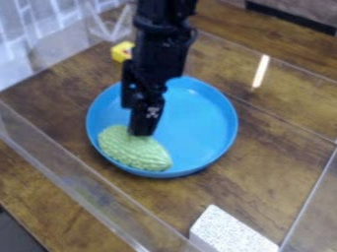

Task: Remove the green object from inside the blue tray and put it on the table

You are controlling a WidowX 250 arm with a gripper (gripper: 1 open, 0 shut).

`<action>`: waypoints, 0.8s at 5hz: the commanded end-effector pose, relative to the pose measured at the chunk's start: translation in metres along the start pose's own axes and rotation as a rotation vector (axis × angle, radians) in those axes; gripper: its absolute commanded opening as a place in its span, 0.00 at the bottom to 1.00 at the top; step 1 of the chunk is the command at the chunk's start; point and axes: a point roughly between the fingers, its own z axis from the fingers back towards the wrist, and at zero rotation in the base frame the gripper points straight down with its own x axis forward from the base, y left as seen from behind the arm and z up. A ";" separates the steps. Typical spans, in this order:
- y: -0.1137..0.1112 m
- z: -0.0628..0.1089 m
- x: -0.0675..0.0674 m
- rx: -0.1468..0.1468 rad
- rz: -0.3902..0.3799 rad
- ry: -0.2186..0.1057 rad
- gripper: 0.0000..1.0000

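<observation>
We see the green object (136,149) lying in the near-left part of the blue tray (211,123), its long axis running from upper left to lower right; our gripper (142,111), jaws apart, hangs just above it.

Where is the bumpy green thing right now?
The green object lies inside the blue tray, at its front-left edge in the camera view. The open gripper hangs just above its far end.

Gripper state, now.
Gripper: open, holding nothing, right above the green object in the blue tray.
</observation>
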 end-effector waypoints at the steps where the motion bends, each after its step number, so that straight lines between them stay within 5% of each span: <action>1: 0.002 -0.007 0.004 0.041 -0.077 -0.029 1.00; 4: 0.008 -0.021 0.004 0.038 -0.051 -0.040 1.00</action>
